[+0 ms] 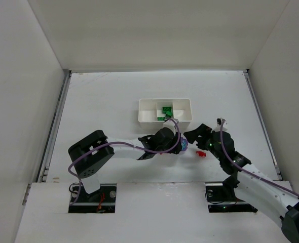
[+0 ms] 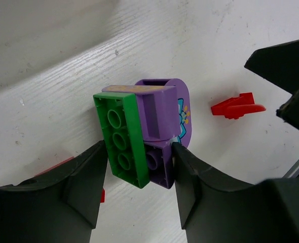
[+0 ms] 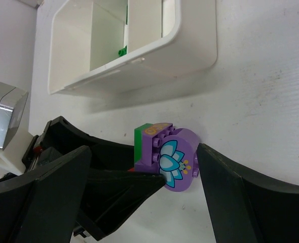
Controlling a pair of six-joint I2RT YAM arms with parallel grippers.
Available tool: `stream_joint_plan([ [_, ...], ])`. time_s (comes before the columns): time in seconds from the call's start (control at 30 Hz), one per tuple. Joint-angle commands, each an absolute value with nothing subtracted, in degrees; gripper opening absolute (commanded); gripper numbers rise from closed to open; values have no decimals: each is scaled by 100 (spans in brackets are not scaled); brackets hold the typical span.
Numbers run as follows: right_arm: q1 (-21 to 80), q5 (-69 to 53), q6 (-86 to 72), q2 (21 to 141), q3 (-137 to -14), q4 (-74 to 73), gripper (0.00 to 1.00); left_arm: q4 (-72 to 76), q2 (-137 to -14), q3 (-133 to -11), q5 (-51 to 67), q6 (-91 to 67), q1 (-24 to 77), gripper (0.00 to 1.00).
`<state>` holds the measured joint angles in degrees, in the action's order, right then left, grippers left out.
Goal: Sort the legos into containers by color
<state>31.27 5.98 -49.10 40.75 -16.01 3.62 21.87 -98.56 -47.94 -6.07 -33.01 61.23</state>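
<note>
Tabletop (image 1: 104,101), grainy white, bears tray (image 1: 152,120) between walls (image 1: 154,30).

One stack (image 2: 139,147) of a green three-stud brick (image 2: 120,139) clipped to flower-printed purple bricks (image 2: 162,116) lies near the white three-compartment tray (image 1: 149,112), a red piece (image 2: 236,106) lying apart beside it, and more green bricks (image 1: 165,110) in the tray's middle compartment.

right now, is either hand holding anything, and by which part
The left hand pinches the joined green-and-purple legos at their near end, green side against one finger, purple against the other. The right hand holds nothing.
</note>
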Motion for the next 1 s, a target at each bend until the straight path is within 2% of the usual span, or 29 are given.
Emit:
stream_joint_plan([
  [0.0,3195,589,-4922,4052,-1573,677,91,2294,-9730,-4878,-641,-3261,6095,42],
  [0.27,3186,598,-4878,4017,-1582,642,91,2311,-9089,-4580,-791,-3287,6069,30],
  [0.4,3195,353,-4852,3815,-1696,746,97,2312,-8448,-4272,-800,-3410,5894,29],
  [0.53,3195,-271,-4834,3709,-1933,1361,97,2320,-7666,-3921,-721,-3699,5577,29],
  [0.97,3476,-2196,-5264,5720,-2821,3945,99,2232,-5609,-2971,394,-4701,4689,29],
])
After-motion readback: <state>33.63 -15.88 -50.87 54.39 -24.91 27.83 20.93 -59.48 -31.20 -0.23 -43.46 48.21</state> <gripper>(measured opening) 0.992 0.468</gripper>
